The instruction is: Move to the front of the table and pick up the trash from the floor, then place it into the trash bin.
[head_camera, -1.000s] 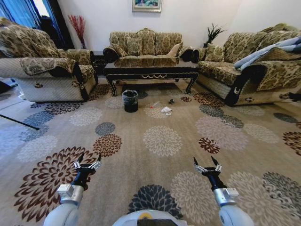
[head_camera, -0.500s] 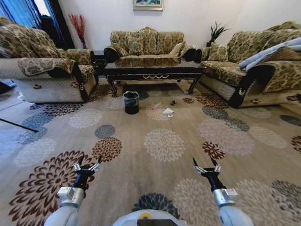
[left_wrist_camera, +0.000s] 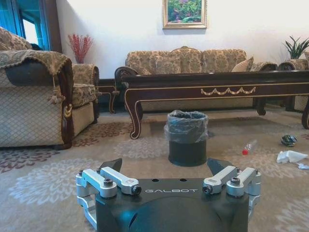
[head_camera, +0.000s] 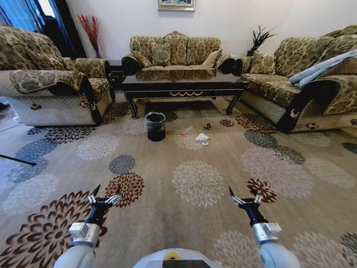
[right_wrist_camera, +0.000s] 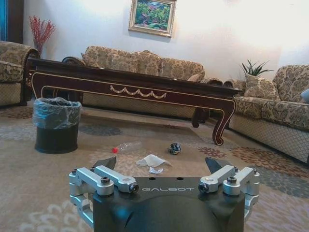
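Left end effector (head_camera: 104,197) hangs low over the flowered carpet (head_camera: 167,167) with fingers spread open, holding nothing. Ahead, the black trash bin (head_camera: 155,125) stands on the floor just in front of the dark surface (head_camera: 184,88); to its right lie 3 bits of trash: the red-capped bottle (head_camera: 186,131), the white paper (head_camera: 201,137), the dark wad (head_camera: 208,126). Over on the right, the right end effector (head_camera: 246,198) hangs just as open and empty.
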`<state>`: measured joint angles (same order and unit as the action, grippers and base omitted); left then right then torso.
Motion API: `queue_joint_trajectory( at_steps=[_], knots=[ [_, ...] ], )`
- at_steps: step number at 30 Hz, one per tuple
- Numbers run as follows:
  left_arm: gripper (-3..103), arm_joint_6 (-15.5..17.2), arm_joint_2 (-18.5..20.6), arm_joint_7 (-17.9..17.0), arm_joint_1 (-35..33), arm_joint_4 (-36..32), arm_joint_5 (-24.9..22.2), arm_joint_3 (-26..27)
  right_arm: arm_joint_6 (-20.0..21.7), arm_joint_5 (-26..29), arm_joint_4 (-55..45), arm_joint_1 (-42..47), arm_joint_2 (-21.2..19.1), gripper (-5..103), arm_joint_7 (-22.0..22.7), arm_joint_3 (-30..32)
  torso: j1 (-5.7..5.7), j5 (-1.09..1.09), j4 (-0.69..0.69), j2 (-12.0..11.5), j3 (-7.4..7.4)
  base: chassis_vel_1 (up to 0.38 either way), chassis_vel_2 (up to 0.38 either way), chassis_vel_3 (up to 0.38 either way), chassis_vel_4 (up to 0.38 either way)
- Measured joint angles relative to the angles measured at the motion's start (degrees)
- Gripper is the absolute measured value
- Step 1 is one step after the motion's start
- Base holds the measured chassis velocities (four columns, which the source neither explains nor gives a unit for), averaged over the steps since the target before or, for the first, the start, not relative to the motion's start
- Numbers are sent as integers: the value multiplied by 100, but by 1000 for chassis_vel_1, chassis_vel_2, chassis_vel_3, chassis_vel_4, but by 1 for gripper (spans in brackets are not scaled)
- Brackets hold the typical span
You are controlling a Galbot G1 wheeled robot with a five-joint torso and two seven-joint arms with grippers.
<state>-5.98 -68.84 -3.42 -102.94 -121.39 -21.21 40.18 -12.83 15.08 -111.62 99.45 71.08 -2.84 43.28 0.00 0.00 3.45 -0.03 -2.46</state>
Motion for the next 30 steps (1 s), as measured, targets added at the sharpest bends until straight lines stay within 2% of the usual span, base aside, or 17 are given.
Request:
queue_joint_trajectory(
  at_steps=[30],
  knots=[
    [100,22,-37,-24,49,49,-32,13,7,-5,-23,9,29,100,46,-27,0,0,1,0,-6,-158,154,161,-158]
  ],
)
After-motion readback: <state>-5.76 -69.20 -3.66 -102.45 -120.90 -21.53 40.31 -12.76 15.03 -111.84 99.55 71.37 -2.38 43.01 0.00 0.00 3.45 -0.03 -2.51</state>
